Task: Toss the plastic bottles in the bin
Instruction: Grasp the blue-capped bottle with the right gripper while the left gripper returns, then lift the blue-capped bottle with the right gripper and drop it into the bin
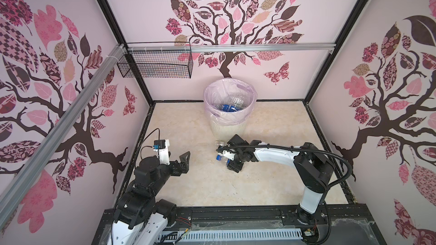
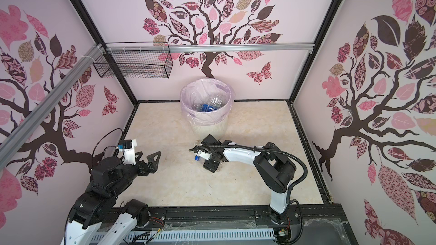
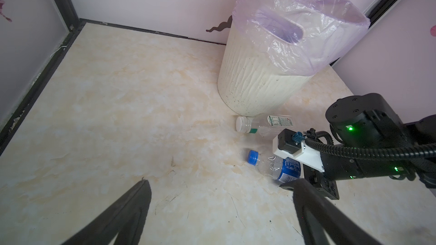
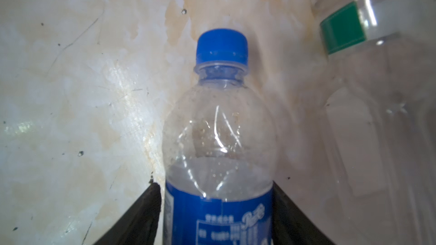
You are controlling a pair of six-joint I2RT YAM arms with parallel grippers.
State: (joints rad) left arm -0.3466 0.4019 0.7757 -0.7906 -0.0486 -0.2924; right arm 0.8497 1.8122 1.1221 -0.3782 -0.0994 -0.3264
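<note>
The bin [image 1: 227,129] stood on the floor [image 1: 186,119] against the back wall, with bottles [image 1: 230,107] inside it. Touching or just before the bin's foot lay the nearest bottle [image 3: 259,126] on its side. Before that lay a second bottle [image 3: 276,167], with the right gripper [image 1: 228,154] closing on its sides. The left gripper [image 3: 219,185] hung, jaws apart, well left of and before the bin. A wire basket [image 1: 155,67] hung above and left of the bin.

Blurred, unreadable print on bottle label [image 4: 219,218]
</note>
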